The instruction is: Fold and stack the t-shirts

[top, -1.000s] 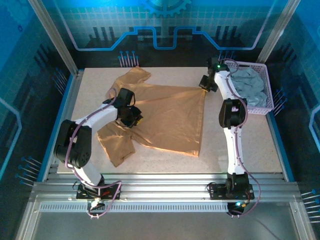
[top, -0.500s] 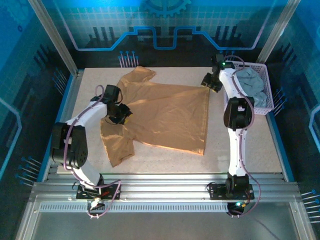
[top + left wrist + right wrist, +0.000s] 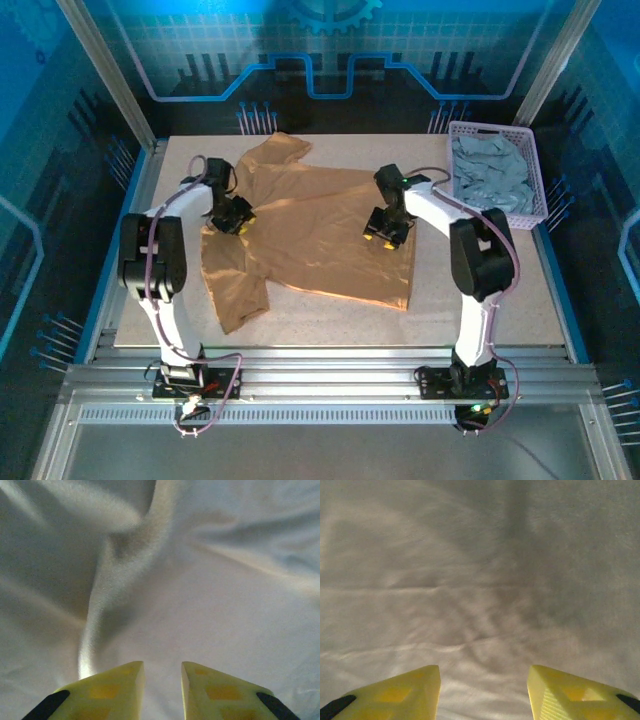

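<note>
Hovering over the tan t-shirt, we see our left hand barely parted, right hand released, both empty.

a pale speckled tabletop sat within an aluminium frame, backed by blue-lit wall panels bearing grid and circuit patterns.

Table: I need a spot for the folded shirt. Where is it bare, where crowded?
Bare: the table right of the tan t-shirt, nearer than the basket; also the strip along the near edge. Crowded: the middle, with left gripper and right gripper over the shirt.
</note>
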Robot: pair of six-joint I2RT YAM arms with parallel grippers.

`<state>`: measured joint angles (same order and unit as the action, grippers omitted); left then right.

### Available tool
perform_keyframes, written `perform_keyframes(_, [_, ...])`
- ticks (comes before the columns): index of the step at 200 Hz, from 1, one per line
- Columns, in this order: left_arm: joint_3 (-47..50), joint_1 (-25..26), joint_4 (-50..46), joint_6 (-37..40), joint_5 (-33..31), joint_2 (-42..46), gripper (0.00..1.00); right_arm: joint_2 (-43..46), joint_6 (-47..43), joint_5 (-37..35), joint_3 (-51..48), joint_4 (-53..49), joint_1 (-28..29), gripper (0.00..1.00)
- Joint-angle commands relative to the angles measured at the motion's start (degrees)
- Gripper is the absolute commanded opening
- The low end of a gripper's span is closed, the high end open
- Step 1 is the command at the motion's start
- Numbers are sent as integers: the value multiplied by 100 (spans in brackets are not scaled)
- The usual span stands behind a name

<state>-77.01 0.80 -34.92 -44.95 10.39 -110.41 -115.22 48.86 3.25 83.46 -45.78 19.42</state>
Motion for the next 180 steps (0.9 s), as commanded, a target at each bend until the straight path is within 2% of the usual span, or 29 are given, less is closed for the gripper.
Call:
perform_keyframes(1, [99,20,-90,206,229,-112,27,-441,-172,-192,407,-275,-204,50])
perform_keyframes(25, [336,208,15,126,374,-96,27,-1001,-343,-396,876,-849,-439,49])
perform_keyframes(64, [651,732,286,-290,599,-60,27,-1388,-476,-797,1526,-1454,-779,50])
perform_keyframes(93, [692,1026,442,-584,705,-56,27,-1432,-800,-619,1645,-1234,-1176,52])
perform_keyframes(113, [639,1071,144,-585,297,278,31,-1353,-1277,-369,1886,-1120,-1202,53])
perform_keyframes(149, [1268,1050,-877,-550,-569,1734,47,-254,-1285,-708,1491,-1014,-1081,61])
perform_keyframes(165, [1887,1032,-1170,-649,-389,2377,49,492,-1057,-838,877,-881,-1075,64])
perform_keyframes(180, [2598,1074,-1180,-863,126,2975,48,1101,-870,-685,158,-721,-1088,65])
